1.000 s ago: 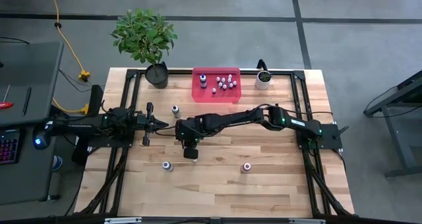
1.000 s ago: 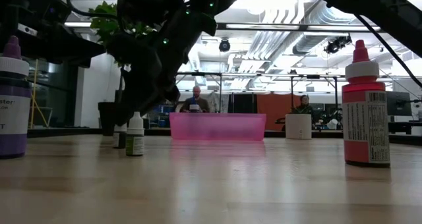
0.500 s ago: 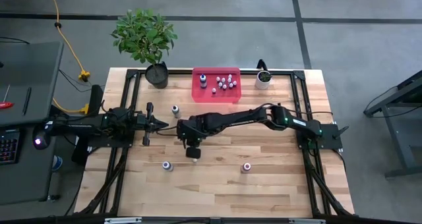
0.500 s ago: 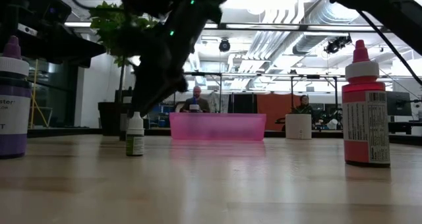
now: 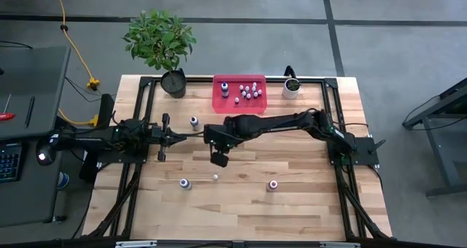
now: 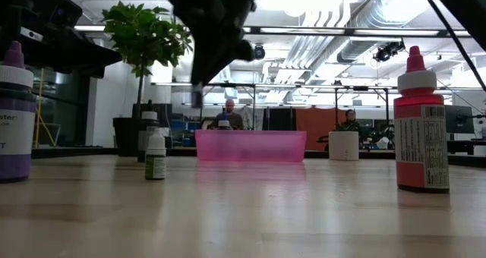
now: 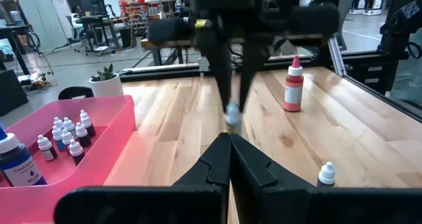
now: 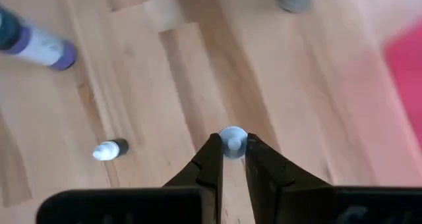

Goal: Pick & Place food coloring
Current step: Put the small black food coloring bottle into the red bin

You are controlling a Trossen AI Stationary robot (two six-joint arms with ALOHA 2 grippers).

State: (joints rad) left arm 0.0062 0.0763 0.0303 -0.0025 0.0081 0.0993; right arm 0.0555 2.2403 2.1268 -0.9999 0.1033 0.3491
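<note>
My right gripper [image 5: 219, 159] hangs over the table's middle, shut on a tiny whitish food coloring bottle [image 8: 231, 142], which also shows in the left wrist view [image 7: 232, 116]. My left gripper [image 5: 177, 136] is shut and empty, left of it. A pink tray [image 5: 239, 95] at the far edge holds several tiny bottles and a blue one. On the table stand a purple bottle [image 5: 185, 183], a red bottle [image 5: 273, 184], a tiny bottle [image 5: 215, 177] and a small bottle [image 5: 193, 121]. My right gripper pinches the tiny bottle at its white cap end [image 8: 232, 137] between its two fingertips [image 8: 212, 151]. The fingers come from above, pointing down. The bottle hangs upright below them, lifted clear of the table.
A potted plant [image 5: 162, 44] stands at the far left corner and a small white pot [image 5: 291, 87] right of the tray. A black frame runs round the table's edges. In the low view, people sit in the room behind the table.
My right gripper has risen from close to the table and gone a little toward the far edge, staying shut on the tiny bottle, which is now well clear of the wood. The other bottles have kept their places.
</note>
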